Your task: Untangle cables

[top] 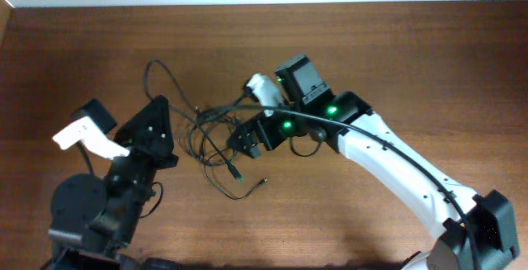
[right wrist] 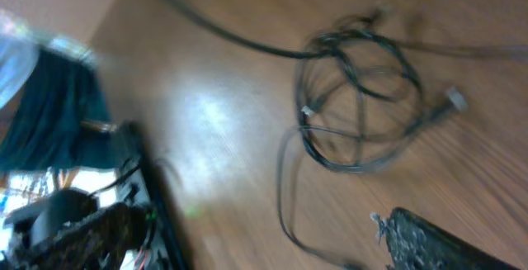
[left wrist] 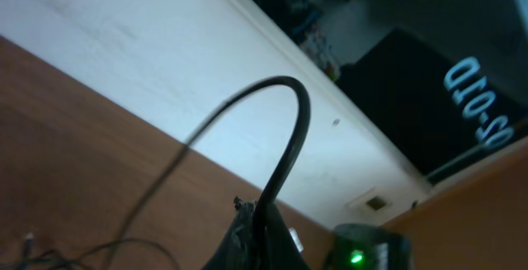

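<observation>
On the left side of the table [top: 396, 47], the left claw [top: 160, 105] is closed, pinching one strand of the cables [top: 216, 134] that arches up from its tip. Mid-table, the cables lie in a loose tangle. At the tangle's right edge, the right claw [top: 247, 142] stands open, holding nothing.

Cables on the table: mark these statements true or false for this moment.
1. The cables lie on a wooden table. True.
2. The left claw is shut on a cable that arches up out of it. True.
3. The right claw grips the bundle. False: it is open and holds nothing; in the right wrist view the cables lie on the table apart from it.
4. The cables are laid out straight, side by side. False: they are tangled in overlapping loops.
</observation>
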Controlling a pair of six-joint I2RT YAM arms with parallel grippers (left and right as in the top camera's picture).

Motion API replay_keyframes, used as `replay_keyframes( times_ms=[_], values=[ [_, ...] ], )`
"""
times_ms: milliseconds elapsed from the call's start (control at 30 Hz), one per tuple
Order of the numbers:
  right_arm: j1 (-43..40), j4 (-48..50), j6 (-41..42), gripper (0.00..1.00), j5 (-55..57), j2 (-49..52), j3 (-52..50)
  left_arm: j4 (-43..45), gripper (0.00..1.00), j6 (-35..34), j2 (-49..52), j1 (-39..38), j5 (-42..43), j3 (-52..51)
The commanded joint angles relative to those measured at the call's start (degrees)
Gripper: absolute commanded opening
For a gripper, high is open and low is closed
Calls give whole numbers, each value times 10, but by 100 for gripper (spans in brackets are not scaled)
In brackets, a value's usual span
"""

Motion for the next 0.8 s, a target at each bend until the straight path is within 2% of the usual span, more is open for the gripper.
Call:
replay_keyframes(
  times_ms=[0,33,133,200,267,300,400,433,467,500,567,633,667,767],
  values=[
    [28,57,-62,98,-65,15,-5,5,0,-139,-9,2,-22,9],
    [38,73,-62,99,-63,17,-5,5,0,-155,-9,2,-22,9],
    [85,106,-65,99,55,37,-5,12,0,-220,-9,2,-6,9],
    [103,141,-100,99,87,62,-5,30,0,-226,-9,2,16,9],
    [105,207,-100,100,90,101,-5,33,0,-226,-9,2,25,9],
    [106,229,-100,97,90,111,-5,33,0,-226,-9,2,26,9],
    [106,303,-100,73,90,148,-5,33,0,-226,-9,2,37,9],
    [106,307,-100,58,90,152,-5,33,0,-226,-9,2,37,9],
    [106,306,-100,9,90,153,-5,33,0,-226,-9,2,37,9],
    [103,304,-100,4,90,153,-5,32,0,-226,-9,2,37,9],
    [80,283,-100,4,89,141,-4,15,0,-213,-9,2,32,9],
    [21,178,-110,4,48,74,-2,-40,0,-134,-9,2,9,9],
    [-14,136,-113,4,7,27,-2,-80,0,-82,-9,2,-11,8],
    [-83,131,-108,4,-198,-83,-2,-160,0,-70,11,2,-11,3]
  ],
)
